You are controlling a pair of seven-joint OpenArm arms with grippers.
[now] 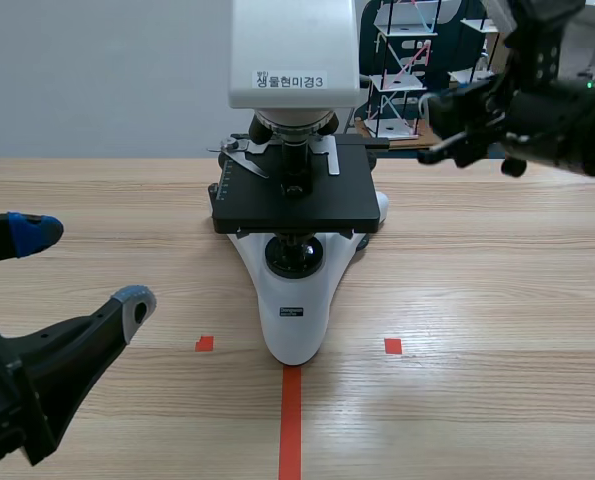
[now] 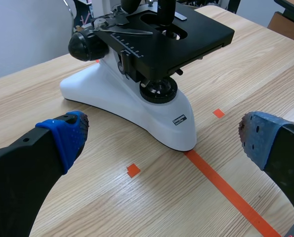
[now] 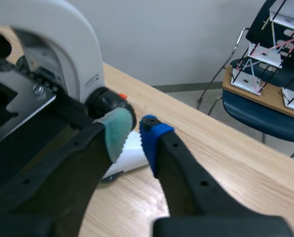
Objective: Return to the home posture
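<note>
A white microscope with a black stage stands mid-table. Low at the near left, my left gripper is open with nothing between its blue pads; in the left wrist view the left gripper frames the microscope's base from a short way back. Raised at the far right, my right gripper hangs beside the stage. In the right wrist view the right gripper has its pads nearly together, holding nothing, just beside a black knob on the microscope.
Behind the table's far right edge stand a blue chair and a wire rack. An orange-red tape line runs from the microscope's base toward me, with small tape squares on either side.
</note>
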